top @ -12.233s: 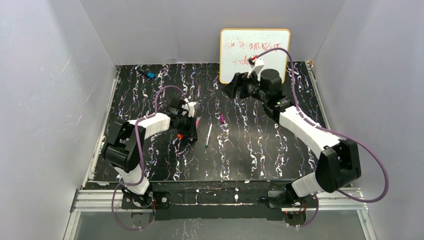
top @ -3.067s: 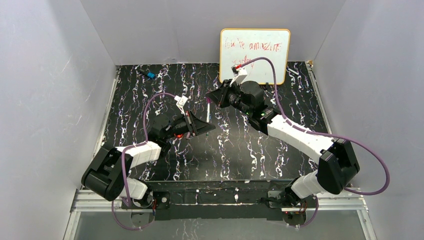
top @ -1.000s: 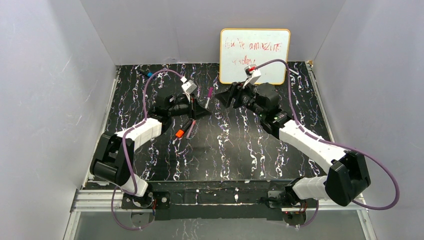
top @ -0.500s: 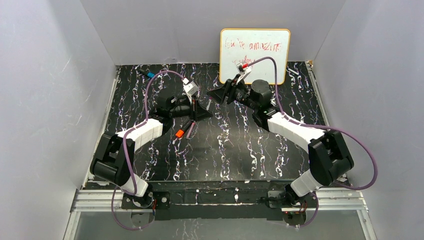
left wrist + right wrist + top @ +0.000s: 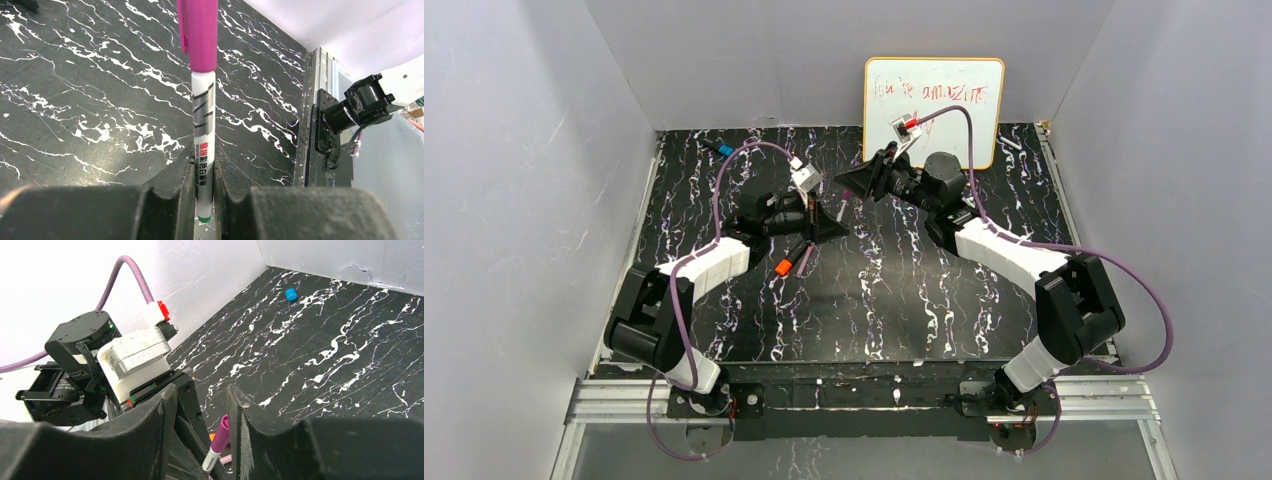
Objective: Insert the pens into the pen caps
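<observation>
The left tool (image 5: 204,197) pinches the thin pen (image 5: 203,120), which stands up across its fingertips. The magenta cap (image 5: 198,30) sits on the pen's far end, between the spread fingers of the right tool (image 5: 202,392), which do not seem to touch it.

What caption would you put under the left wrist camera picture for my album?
The left gripper pinches a white pen topped by a magenta cap.

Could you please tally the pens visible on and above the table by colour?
White pen with magenta cap: 1
Black pen with orange end: 1
Pale pink pen: 1
Black pen with blue end: 1
Total: 4
</observation>
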`<state>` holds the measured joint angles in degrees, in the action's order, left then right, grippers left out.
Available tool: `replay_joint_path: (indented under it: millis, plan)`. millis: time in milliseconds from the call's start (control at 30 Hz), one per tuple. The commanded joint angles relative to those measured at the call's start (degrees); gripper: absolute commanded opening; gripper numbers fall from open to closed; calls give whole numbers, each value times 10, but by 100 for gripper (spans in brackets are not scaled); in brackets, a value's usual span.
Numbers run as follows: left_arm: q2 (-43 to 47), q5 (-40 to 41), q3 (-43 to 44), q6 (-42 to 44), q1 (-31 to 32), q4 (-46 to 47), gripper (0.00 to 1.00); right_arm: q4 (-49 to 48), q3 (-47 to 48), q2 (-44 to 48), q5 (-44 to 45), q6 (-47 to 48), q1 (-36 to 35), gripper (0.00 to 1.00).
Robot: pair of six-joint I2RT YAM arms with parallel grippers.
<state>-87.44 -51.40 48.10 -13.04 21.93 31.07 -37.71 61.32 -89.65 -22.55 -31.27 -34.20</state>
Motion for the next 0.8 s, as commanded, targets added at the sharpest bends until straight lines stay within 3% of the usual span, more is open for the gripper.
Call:
replay_joint_path:
  millis: [0, 133, 300, 500, 633, 767]
  plan:
    - [10, 1, 1, 15, 2, -13, 0, -26, 27, -5, -11, -1, -1, 48]
    - [10, 1, 3, 17, 2, -16, 0, -27, 20, -5, -5, 1, -1, 50]
    - [9, 1, 4, 20, 2, -20, 0, -31, 17, -8, 9, 4, -1, 63]
    - [10, 1, 5, 22, 2, -22, 0, -20, 28, -27, 11, 3, -1, 65]
    - [10, 2, 6, 25, 2, -26, 0, -23, 27, -37, 8, -2, -2, 61]
    - [9, 2, 7, 28, 2, -29, 0, -27, 27, -40, 8, -5, -2, 46]
